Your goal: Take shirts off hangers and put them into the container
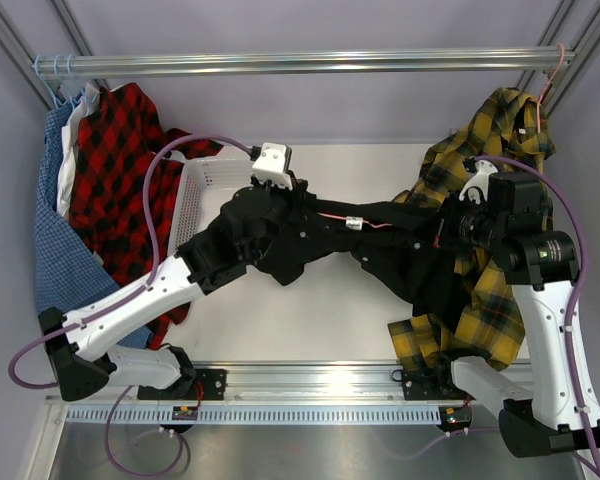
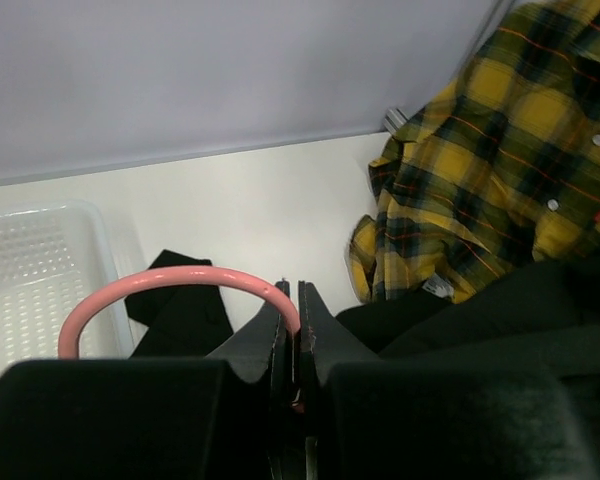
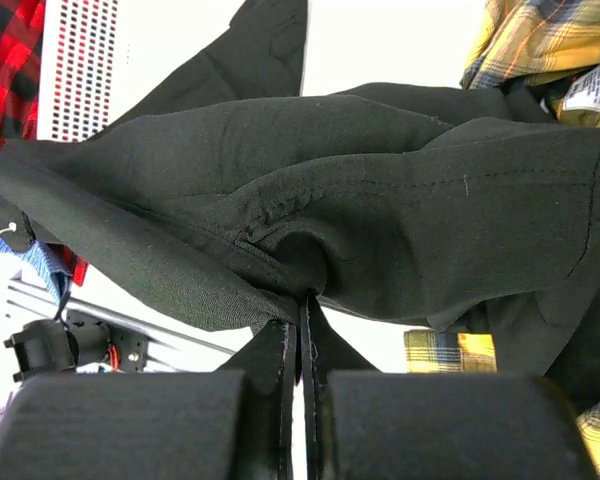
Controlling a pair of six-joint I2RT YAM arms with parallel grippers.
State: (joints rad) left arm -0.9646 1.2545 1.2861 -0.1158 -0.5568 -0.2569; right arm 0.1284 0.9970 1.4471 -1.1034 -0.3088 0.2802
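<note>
1. Your left gripper (image 2: 291, 300) is a bit farther from you than your right one. Its two fingers are squeezed together on the hook of a pink hanger (image 2: 170, 280).
2. Your right gripper (image 3: 302, 305) is pinched tight on a fold of the black shirt (image 3: 380, 200).
3. The black shirt is off the rail (image 1: 300, 62). It hangs stretched between your two arms, above the table (image 1: 310, 320). A thin pink wire runs along the top of it, so I think the hanger is still inside. This shirt is about half done.
4. A little farther back, on the left side, sits the white basket (image 1: 202, 200). Your left arm covers much of it. The part you can see has no shirt in it. A bit of black cloth hangs just beside it, not inside.
5. Farther back on the right is the yellow shirt (image 1: 500, 150). It still hangs from the other pink hanger (image 1: 557, 60), which is hooked on the rail. Its bottom droops down next to your right arm. Nobody holds it, so this shirt is not started.
6. Far back on the left hang a red shirt (image 1: 120, 170) and a blue shirt (image 1: 55, 230). They are not part of your job.
7. So no shirt is in the basket yet. You need to slide the hanger out of the black shirt and drop that shirt in. Then you need to do the whole thing with the yellow one.
</note>
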